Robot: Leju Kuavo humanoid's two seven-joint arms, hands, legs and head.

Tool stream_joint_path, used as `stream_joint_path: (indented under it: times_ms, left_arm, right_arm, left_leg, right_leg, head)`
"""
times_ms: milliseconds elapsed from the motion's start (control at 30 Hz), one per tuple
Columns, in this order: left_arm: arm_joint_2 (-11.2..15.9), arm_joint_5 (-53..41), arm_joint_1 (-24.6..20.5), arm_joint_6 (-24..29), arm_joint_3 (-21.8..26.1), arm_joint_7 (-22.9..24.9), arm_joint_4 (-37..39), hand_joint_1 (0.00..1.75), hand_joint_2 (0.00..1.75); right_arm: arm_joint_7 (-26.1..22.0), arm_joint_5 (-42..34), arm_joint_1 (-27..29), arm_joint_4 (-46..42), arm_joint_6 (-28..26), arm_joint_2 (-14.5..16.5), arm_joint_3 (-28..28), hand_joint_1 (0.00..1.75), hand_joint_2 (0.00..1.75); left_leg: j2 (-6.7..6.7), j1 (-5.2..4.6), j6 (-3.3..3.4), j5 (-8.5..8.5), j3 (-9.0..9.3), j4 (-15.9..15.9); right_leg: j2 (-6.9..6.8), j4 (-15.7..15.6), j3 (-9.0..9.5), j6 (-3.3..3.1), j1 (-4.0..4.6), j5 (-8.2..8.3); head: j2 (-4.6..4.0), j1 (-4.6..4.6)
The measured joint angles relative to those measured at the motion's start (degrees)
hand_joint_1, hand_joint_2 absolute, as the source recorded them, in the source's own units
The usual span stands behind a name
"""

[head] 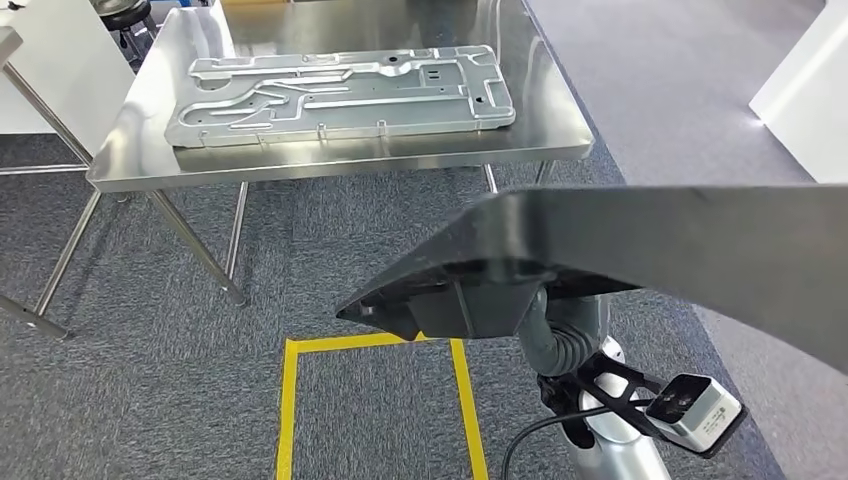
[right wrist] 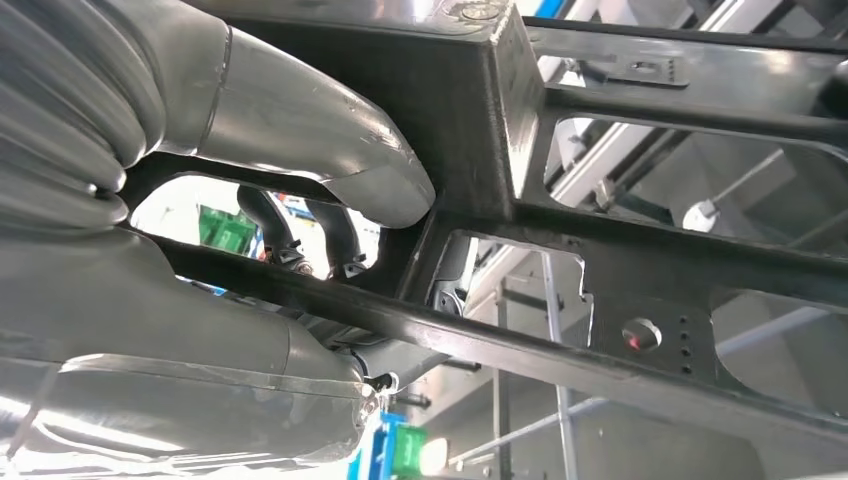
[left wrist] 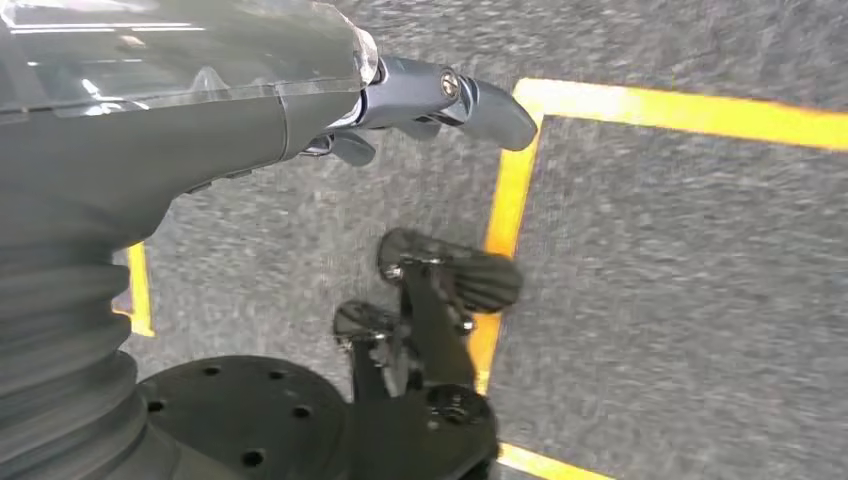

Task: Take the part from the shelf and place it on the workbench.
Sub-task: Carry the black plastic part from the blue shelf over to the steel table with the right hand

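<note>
Part (head: pixel 640 235): dark flat frame with cut-outs, carried in the air in front of the robot, above the carpet (head: pixel 150 300), well short of the workbench (head: pixel 560 110). Right hand (right wrist: pixel 300 200) is clamped on it; right wrist view shows the thumb pressed on one face of a frame bar and dark fingers hooked through a cut-out behind it. Left hand (left wrist: pixel 430 105) hangs low over the floor, nothing in it, fingers partly curled; it is open.

Step in hand, as I read it: carry to the bench and set down. One-handed grip near one end of a long frame, so I'd keep it level, move slowly, clear the bench edge before lowering, and release only once it lies flat.

Bench is polished steel, likely slippery. A stamped silver panel (head: pixel 340 95) already takes most of the top; free strip along the near edge and right side. Yellow floor tape (head: pixel 290 410) marks a box on grey carpet below.
</note>
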Motion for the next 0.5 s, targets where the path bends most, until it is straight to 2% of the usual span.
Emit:
stream_joint_path:
  times_ms: [33, 67, 133, 167, 200, 233, 267, 300, 367, 400, 500]
  left_arm:
    - [0.0, 0.1, -0.1, 0.0, 0.0, 0.0, 0.0, 0.00, 1.75]
    - [-0.1, 0.1, -0.1, 0.0, 0.0, 0.0, 0.0, 0.00, 1.75]
    - [-0.1, 0.3, -0.2, 0.1, 0.1, 0.0, 0.0, 0.00, 1.75]
    - [-0.1, 0.3, -0.1, 0.1, 0.1, 0.0, 0.0, 0.00, 1.75]
    - [-0.1, 0.3, -0.1, 0.1, 0.1, 0.0, 0.0, 0.00, 1.75]
    - [-0.1, 0.3, 0.0, 0.2, 0.1, 0.0, 0.0, 0.00, 1.75]
    - [-0.1, 0.3, 0.0, 0.2, 0.1, 0.0, 0.0, 0.00, 1.75]
    - [-0.2, 0.4, 0.0, 0.2, 0.1, 0.0, 0.0, 0.00, 1.75]
    - [-0.2, 0.4, -0.1, 0.2, 0.2, 0.0, 0.0, 0.00, 1.75]
    - [-0.2, 0.4, -0.1, 0.2, 0.2, 0.0, 0.0, 0.00, 1.75]
    - [-0.2, 0.4, -0.2, 0.2, 0.3, 0.0, 0.0, 0.00, 1.75]
  right_arm:
    - [0.0, 0.0, -0.1, 0.0, 0.1, 0.0, 0.0, 1.75, 1.75]
    - [-0.1, 0.0, -0.1, 0.0, 0.1, 0.0, 0.0, 1.75, 1.75]
    - [-0.1, 0.0, 0.0, 0.0, 0.1, 0.0, -0.1, 1.75, 1.75]
    - [-0.1, 0.0, 0.1, 0.0, 0.1, 0.0, -0.1, 1.75, 1.75]
    - [-0.1, 0.0, 0.2, 0.0, 0.1, 0.0, -0.1, 1.75, 1.75]
    - [-0.1, 0.0, 0.2, 0.0, 0.1, 0.0, -0.1, 1.75, 1.75]
    - [-0.1, 0.0, 0.2, 0.0, 0.1, 0.0, -0.1, 1.75, 1.75]
    - [-0.1, 0.0, 0.2, 0.0, 0.1, 0.0, -0.1, 1.75, 1.75]
    - [0.0, 0.0, 0.2, 0.1, 0.1, 0.0, -0.1, 1.75, 1.75]
    - [0.0, 0.0, 0.2, 0.1, 0.1, 0.0, -0.1, 1.75, 1.75]
    - [-0.1, 0.0, 0.2, 0.1, 0.1, 0.1, -0.1, 1.75, 1.75]
  left_leg:
    - [0.01, 0.17, 0.21, -0.12, 0.56, -0.3]
    - [0.02, 0.28, 0.36, -0.30, 0.97, -0.4]
    - [0.01, 0.34, 0.47, -1.03, 1.67, -0.5]
    - [0.00, 0.35, 0.44, -1.51, 2.18, -0.5]
    - [-0.03, 0.39, 0.36, -2.03, 2.81, -0.5]
    - [-0.05, 0.45, 0.24, -2.59, 3.56, -0.5]
    - [-0.08, 0.51, 0.06, -3.18, 4.36, -0.5]
    - [-0.09, 0.55, -0.19, -3.78, 4.99, -0.5]
    - [-0.10, 0.52, -0.87, -4.75, 5.71, -0.6]
    - [-0.07, 0.49, -1.26, -4.96, 5.87, -0.5]
    - [0.02, 0.57, -2.23, -5.00, 5.99, 0.8]
  right_leg:
    - [-0.10, 2.2, -1.19, 0.33, -0.06, -0.38]
    - [-0.21, 5.3, -3.13, 0.64, -0.24, -1.17]
    - [-0.33, 12.0, -8.04, 1.29, -0.66, -3.93]
    - [-0.39, 13.9, -9.94, 1.55, -0.89, -5.01]
    - [-0.48, 14.1, -11.02, 1.73, -1.08, -5.16]
    - [-0.58, 12.3, -11.13, 1.80, -1.22, -4.00]
    - [-0.69, 9.0, -10.41, 1.79, -1.31, -1.57]
    - [-0.84, 5.2, -9.49, 1.64, -1.33, 1.69]
    - [-1.01, 0.0, -8.34, 0.98, -1.04, 5.71]
    - [-0.96, -0.9, -8.26, 0.51, -0.88, 6.41]
    - [-0.64, -1.4, -7.21, -0.83, -0.85, 5.91]
  head:
    - [0.00, 0.00]
    - [0.00, 0.00]
    - [0.00, 0.00]
    - [0.00, 0.00]
    - [0.00, 0.00]
    - [0.00, 0.01]
    - [0.00, 0.01]
    - [0.00, 0.01]
    - [0.00, 0.01]
    - [0.00, 0.01]
    - [0.00, -0.01]
